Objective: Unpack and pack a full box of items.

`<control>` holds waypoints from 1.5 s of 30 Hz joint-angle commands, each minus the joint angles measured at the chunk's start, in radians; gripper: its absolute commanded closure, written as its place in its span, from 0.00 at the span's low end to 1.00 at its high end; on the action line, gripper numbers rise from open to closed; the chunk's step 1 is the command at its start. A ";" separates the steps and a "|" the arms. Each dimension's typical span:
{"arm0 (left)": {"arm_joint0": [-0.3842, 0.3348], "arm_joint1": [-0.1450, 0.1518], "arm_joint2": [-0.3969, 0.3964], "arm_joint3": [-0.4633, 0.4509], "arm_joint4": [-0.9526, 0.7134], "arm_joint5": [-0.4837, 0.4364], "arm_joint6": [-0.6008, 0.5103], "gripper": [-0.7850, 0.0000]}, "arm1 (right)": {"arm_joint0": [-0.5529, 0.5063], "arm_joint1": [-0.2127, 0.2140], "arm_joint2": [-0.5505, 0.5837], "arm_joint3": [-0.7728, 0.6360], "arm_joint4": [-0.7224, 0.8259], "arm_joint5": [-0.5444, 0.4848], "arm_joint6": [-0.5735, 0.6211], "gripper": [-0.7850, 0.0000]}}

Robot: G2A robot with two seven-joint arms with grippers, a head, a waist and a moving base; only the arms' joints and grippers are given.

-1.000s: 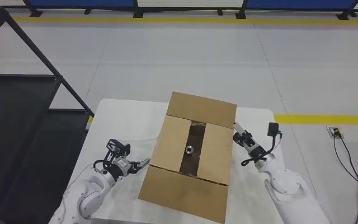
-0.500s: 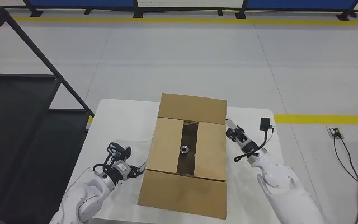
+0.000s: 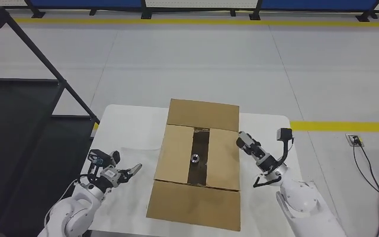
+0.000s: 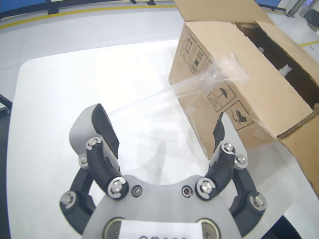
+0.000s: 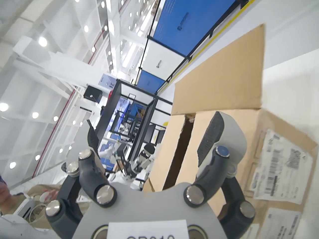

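Observation:
A brown cardboard box [image 3: 177, 148] stands in the middle of the white table [image 3: 127, 127]. Its top flaps are parted along a dark gap, where a small metal item [image 3: 195, 157] shows. My left gripper [image 3: 129, 172] is open a short way from the box's left side, nothing between its fingers. In the left wrist view the left gripper [image 4: 162, 125] faces the box [image 4: 249, 58], and a loose strip of clear tape [image 4: 214, 75] hangs off that wall. My right gripper [image 3: 243, 141] is open beside the box's right edge. In the right wrist view the right gripper [image 5: 152, 135] points up and out over the box top, the labelled wall [image 5: 279, 165] off to the right.
The box's far flap [image 3: 204, 114] and near flap [image 3: 195, 204] fold outward. White item tops [image 4: 285, 69] show inside the gap. Bare table lies left of the box. A black frame [image 3: 47, 65] stands off the table's left side.
The box has turned square to the table and shifted slightly left. My left gripper has drawn back to the left, away from the box. The right gripper stays by the right edge.

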 commanded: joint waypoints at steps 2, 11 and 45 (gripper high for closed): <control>0.008 0.002 -0.034 0.004 -0.042 0.012 0.010 0.00 | -0.001 -0.005 -0.043 -0.034 -0.007 0.022 0.034 0.00; 0.017 0.004 -0.057 0.008 -0.079 0.005 0.008 0.00 | 0.001 -0.007 -0.054 -0.041 -0.006 0.037 0.045 0.00; 0.144 0.018 -0.058 -0.196 -0.102 -0.216 -0.043 0.00 | 0.423 -0.145 -0.432 0.382 0.081 0.117 0.221 0.00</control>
